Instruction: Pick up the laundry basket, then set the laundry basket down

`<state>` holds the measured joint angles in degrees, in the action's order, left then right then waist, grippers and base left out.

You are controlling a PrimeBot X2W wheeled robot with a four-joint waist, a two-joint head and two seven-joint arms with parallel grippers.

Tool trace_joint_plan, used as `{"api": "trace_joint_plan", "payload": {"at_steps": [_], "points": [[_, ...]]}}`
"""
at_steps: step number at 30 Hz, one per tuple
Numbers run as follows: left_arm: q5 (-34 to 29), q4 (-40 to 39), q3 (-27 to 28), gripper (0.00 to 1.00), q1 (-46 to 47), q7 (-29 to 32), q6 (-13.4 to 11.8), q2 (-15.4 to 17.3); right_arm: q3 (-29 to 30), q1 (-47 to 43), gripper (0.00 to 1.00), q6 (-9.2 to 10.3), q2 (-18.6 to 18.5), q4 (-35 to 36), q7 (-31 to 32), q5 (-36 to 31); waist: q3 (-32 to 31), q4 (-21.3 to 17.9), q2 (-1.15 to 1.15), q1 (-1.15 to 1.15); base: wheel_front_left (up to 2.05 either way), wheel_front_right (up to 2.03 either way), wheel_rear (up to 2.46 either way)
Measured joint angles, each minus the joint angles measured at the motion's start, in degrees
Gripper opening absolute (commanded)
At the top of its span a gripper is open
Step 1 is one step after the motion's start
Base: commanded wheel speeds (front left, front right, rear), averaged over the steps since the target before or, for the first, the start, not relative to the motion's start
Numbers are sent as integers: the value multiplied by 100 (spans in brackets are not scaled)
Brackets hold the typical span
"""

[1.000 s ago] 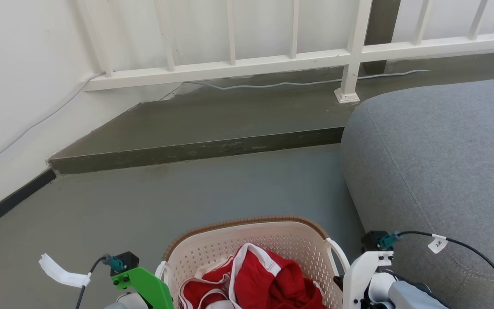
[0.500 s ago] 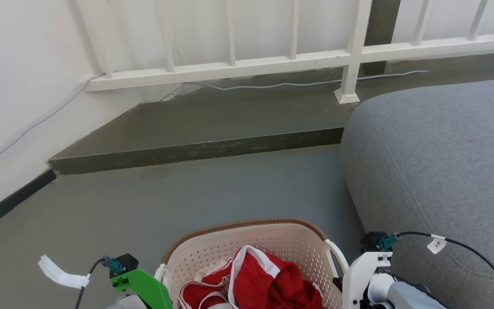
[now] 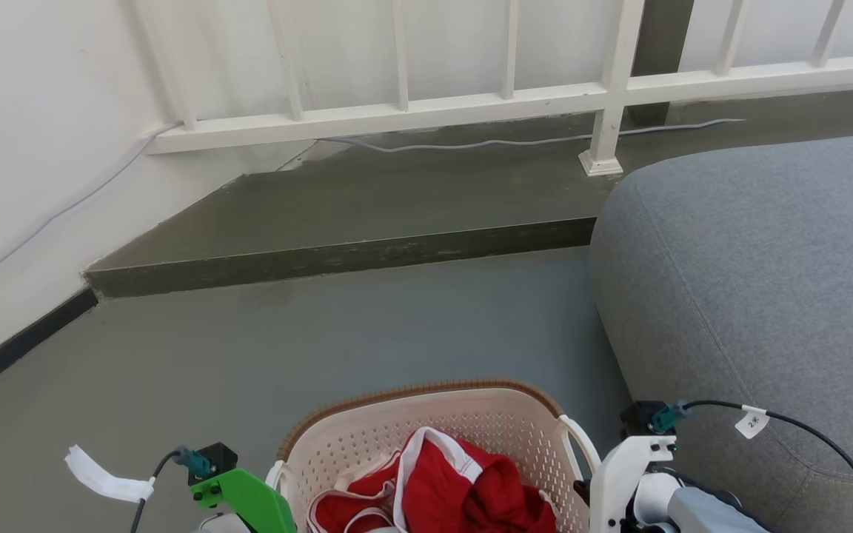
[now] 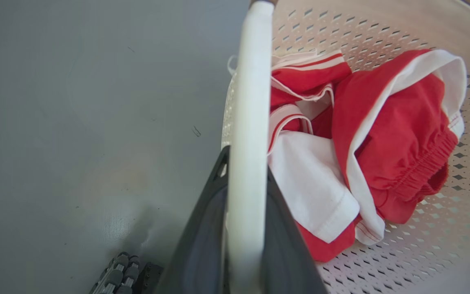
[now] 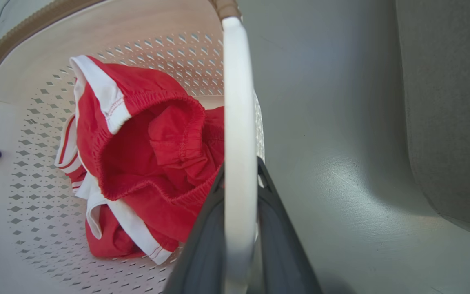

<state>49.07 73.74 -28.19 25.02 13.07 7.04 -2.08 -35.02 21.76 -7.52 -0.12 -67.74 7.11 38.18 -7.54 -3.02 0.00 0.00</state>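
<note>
Laundry basket (image 3: 367, 437) at 6 o'clock in head view, over grey floor (image 3: 286, 348); grey upholstered seat (image 3: 767, 259) at its 3 o'clock; red-and-white garments (image 3: 456, 481) heaped inside; cannot tell whether its base touches the floor. Left pincer (image 4: 245, 163) closed tight on white left handle (image 4: 251, 81), one dark finger either side; right pincer (image 5: 240, 169) likewise clamped on white right handle (image 5: 237, 81).

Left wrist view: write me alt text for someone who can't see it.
The left gripper has its two dark fingers closed on the white side handle of a cream perforated plastic laundry basket, which holds crumpled red and white clothes; grey floor lies beside it.
</note>
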Motion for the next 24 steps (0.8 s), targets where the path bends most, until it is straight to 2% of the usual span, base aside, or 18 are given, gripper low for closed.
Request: {"api": "trace_joint_plan", "payload": {"at_steps": [24], "points": [[-1,-25,-65,0,0,-227,-24,1,-121,91,0,42,-5,-18,-127,65,283,5,0,0,0,0,0]]}}
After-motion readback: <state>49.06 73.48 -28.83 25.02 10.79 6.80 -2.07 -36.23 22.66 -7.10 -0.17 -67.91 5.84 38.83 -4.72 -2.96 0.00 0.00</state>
